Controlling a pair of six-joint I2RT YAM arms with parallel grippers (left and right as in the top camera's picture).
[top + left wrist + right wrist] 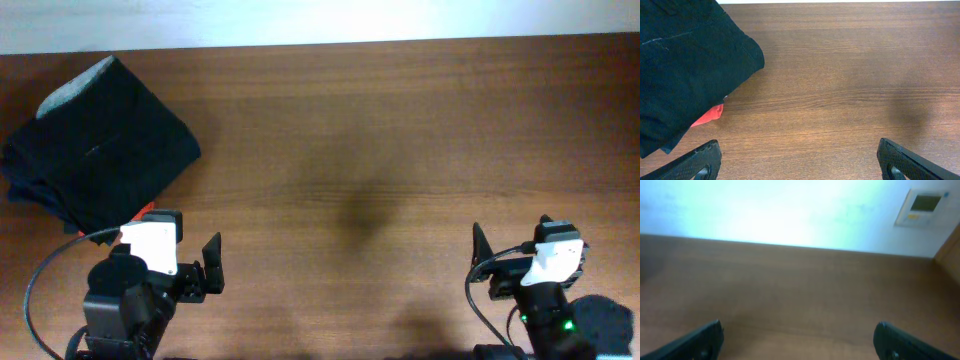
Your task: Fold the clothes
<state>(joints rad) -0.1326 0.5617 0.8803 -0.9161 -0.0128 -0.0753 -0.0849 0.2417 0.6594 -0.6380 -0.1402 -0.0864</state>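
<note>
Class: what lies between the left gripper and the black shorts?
A small red cloth, peeking from under the black shorts, then bare table towards the left gripper; the left wrist view shows it best.

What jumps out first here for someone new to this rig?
A dark folded pile of clothes sits at the far left corner of the table, with a red cloth peeking from under its near edge. The left arm and right arm sit at the near edge, jaws wide open and holding nothing.
</note>
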